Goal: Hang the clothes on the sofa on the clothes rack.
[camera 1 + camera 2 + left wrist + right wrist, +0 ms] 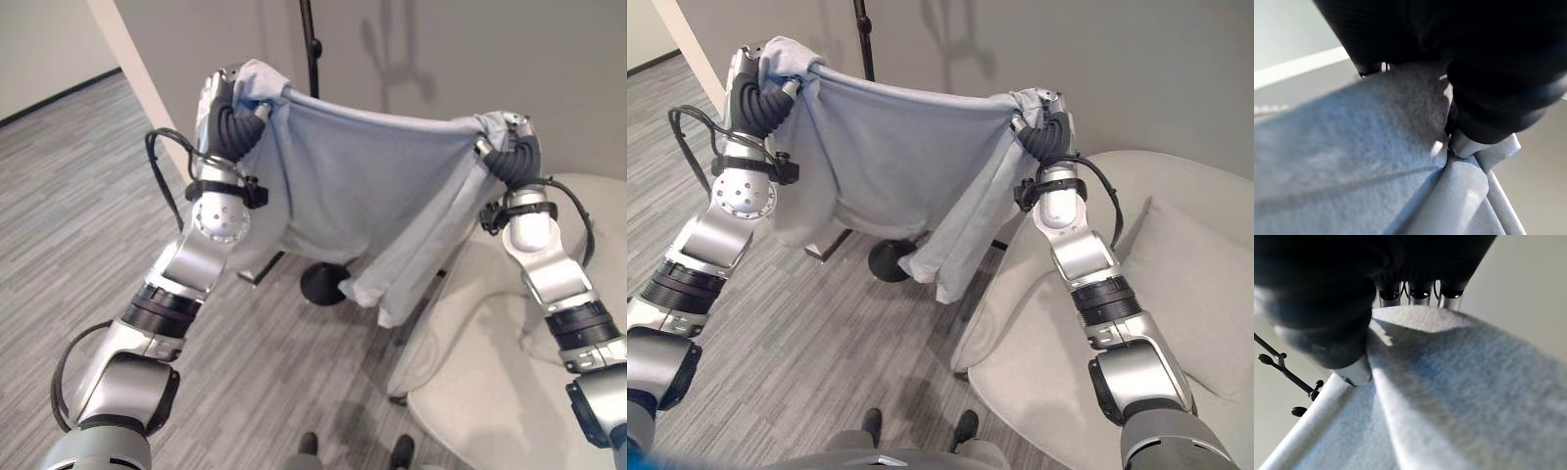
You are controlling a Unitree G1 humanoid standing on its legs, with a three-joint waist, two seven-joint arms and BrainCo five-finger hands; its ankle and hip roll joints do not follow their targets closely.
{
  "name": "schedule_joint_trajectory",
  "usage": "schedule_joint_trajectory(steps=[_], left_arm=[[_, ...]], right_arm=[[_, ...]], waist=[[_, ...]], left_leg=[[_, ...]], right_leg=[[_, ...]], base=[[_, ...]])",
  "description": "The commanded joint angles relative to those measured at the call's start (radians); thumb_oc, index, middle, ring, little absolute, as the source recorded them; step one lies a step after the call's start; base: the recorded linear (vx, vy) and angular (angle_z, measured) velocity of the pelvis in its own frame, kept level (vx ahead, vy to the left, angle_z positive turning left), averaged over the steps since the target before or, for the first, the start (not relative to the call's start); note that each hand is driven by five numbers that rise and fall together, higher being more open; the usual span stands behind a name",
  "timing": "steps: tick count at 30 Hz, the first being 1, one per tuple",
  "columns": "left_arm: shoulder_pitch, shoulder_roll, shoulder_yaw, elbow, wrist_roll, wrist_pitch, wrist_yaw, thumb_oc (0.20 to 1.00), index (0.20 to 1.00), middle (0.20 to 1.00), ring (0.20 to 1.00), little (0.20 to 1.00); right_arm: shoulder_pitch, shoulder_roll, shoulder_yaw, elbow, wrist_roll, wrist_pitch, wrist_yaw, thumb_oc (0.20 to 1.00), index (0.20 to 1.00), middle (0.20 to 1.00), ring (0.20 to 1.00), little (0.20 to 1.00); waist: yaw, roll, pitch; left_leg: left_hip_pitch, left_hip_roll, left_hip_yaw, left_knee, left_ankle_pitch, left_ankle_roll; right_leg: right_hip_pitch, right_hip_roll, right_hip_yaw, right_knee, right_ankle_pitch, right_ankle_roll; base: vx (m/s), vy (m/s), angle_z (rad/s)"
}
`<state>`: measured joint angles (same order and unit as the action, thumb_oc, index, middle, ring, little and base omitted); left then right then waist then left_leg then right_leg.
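Observation:
A light blue-grey garment [372, 186] hangs stretched between my two raised hands, its lower folds drooping toward the floor. My left hand [230, 108] is shut on one top corner; the thumb [1464, 144] presses into the cloth [1376, 147]. At the other top corner my right hand [1043, 127] pinches the cloth [1459, 382] between thumb [1354, 372] and fingers [1420, 293]. The black pole of the clothes rack [311, 44] stands just behind the garment, its round base [321, 282] on the floor below. Rack hooks [1283, 367] show beyond the right hand.
A cream sofa [1087, 392] with a cushion [1205, 284] stands at the right, under my right arm. A grey wall rises behind the rack, and a white wall corner [137, 69] stands at the left. Grey plank floor [78, 196] opens to the left.

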<state>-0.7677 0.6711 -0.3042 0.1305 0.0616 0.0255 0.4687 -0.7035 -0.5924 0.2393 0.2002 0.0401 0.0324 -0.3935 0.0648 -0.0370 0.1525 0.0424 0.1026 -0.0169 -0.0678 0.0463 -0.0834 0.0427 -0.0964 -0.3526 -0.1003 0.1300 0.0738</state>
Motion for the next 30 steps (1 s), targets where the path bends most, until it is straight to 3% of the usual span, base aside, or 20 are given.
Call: schedule_joint_trajectory(steps=[1, 7, 9, 12, 14, 16, 20, 26, 27, 30], left_arm=[[-0.072, 0.021, 0.019, 0.033, 0.038, -0.033, 0.021, 0.2, 0.2, 0.2, 0.2, 0.2], [-0.066, 0.02, 0.027, 0.015, 0.022, -0.036, 0.023, 0.2, 0.2, 0.2, 0.2, 0.2], [-0.061, 0.014, 0.036, 0.008, 0.013, -0.04, 0.026, 0.2, 0.2, 0.2, 0.2, 0.2], [-0.066, 0.011, 0.036, 0.007, 0.004, -0.039, 0.032, 0.2, 0.2, 0.2, 0.2, 0.2], [-0.069, 0.015, 0.033, 0.011, 0.002, -0.037, 0.035, 0.2, 0.2, 0.2, 0.2, 0.2], [-0.081, 0.024, 0.024, 0.019, -0.002, -0.039, 0.045, 0.2, 0.2, 0.2, 0.2, 0.2], [-0.085, 0.034, 0.022, 0.022, -0.005, -0.045, 0.05, 0.2, 0.2, 0.2, 0.2, 0.2], [-0.084, 0.032, 0.01, 0.015, -0.006, -0.046, 0.042, 0.2, 0.2, 0.2, 0.2, 0.2], [-0.084, 0.02, -0.001, 0.012, -0.001, -0.047, 0.029, 0.2, 0.2, 0.2, 0.2, 0.2], [-0.084, 0.032, -0.021, 0.016, 0.009, -0.04, 0.003, 0.2, 0.2, 0.2, 0.2, 0.2]], right_arm=[[-0.061, -0.036, -0.025, -0.005, 0.01, -0.061, -0.017, 0.2, 0.2, 0.2, 0.2, 0.2], [-0.08, -0.053, -0.012, -0.003, 0.033, -0.073, -0.015, 0.2, 0.2, 0.2, 0.2, 0.2], [-0.082, -0.055, -0.014, -0.003, 0.04, -0.074, -0.016, 0.2, 0.2, 0.2, 0.2, 0.2], [-0.1, -0.066, -0.004, 0.003, 0.041, -0.074, -0.016, 0.2, 0.2, 0.2, 0.2, 0.2], [-0.101, -0.071, 0.0, 0.006, 0.037, -0.073, -0.015, 0.2, 0.2, 0.2, 0.2, 0.2], [-0.105, -0.082, -0.002, 0.011, 0.032, -0.078, -0.026, 0.2, 0.2, 0.2, 0.2, 0.2], [-0.105, -0.087, -0.011, 0.008, 0.027, -0.077, -0.032, 0.2, 0.2, 0.2, 0.2, 0.2], [-0.06, -0.067, -0.04, -0.007, 0.01, -0.067, -0.03, 0.2, 0.2, 0.2, 0.2, 0.2], [-0.025, -0.061, -0.072, -0.02, -0.012, -0.056, -0.028, 0.2, 0.2, 0.2, 0.2, 0.2], [0.033, 0.001, -0.108, -0.046, -0.032, -0.036, -0.019, 0.2, 0.2, 0.2, 0.2, 0.2]], waist=[[0.016, 0.002, -0.086], [0.018, -0.006, -0.051], [0.02, -0.007, -0.032], [0.013, 0.003, -0.031], [0.013, 0.009, -0.04], [0.013, 0.016, -0.039], [0.008, 0.04, -0.041], [0.002, 0.064, -0.06], [-0.006, 0.058, -0.072], [-0.007, 0.011, -0.101]], left_leg=[[0.005, 0.039, 0.037, 0.063, -0.089, -0.055], [-0.07, 0.054, -0.008, 0.246, -0.114, -0.084], [-0.114, 0.064, -0.019, 0.312, -0.098, -0.095], [-0.131, 0.092, -0.022, 0.237, -0.069, -0.09], [-0.138, 0.11, -0.035, 0.132, -0.021, -0.092], [-0.187, 0.132, -0.062, 0.024, 0.017, -0.117], [-0.22, 0.17, -0.105, -0.018, 0.036, -0.149], [-0.212, 0.181, -0.103, -0.011, 0.054, -0.147], [-0.216, 0.15, -0.096, 0.022, 0.059, -0.132], [-0.175, 0.078, -0.005, 0.08, -0.022, -0.076]], right_leg=[[0.033, -0.031, 0.01, 0.013, -0.117, 0.119], [0.059, -0.013, 0.002, 0.013, -0.139, 0.089], [0.074, -0.012, -0.002, 0.013, -0.153, 0.085], [0.071, -0.01, -0.003, 0.013, -0.151, 0.094], [0.066, -0.007, 0.004, 0.013, -0.148, 0.1], [0.071, -0.012, 0.019, 0.013, -0.165, 0.111], [0.086, -0.022, 0.047, 0.015, -0.187, 0.123], [0.109, -0.084, 0.081, 0.045, -0.192, 0.159], [0.111, -0.138, 0.085, 0.067, -0.173, 0.177], [0.074, -0.238, 0.101, 0.123, -0.116, 0.188]], base=[[0.03, -0.101, 0.06], [0.0, -0.109, 0.11], [0.01, -0.034, 0.08], [0.04, 0.077, 0.14], [0.06, 0.12, 0.1], [0.08, 0.16, 0.11], [0.1, 0.239, 0.1], [0.14, 0.415, -0.12], [0.15, 0.515, -0.1], [0.23, 0.648, -0.13]])
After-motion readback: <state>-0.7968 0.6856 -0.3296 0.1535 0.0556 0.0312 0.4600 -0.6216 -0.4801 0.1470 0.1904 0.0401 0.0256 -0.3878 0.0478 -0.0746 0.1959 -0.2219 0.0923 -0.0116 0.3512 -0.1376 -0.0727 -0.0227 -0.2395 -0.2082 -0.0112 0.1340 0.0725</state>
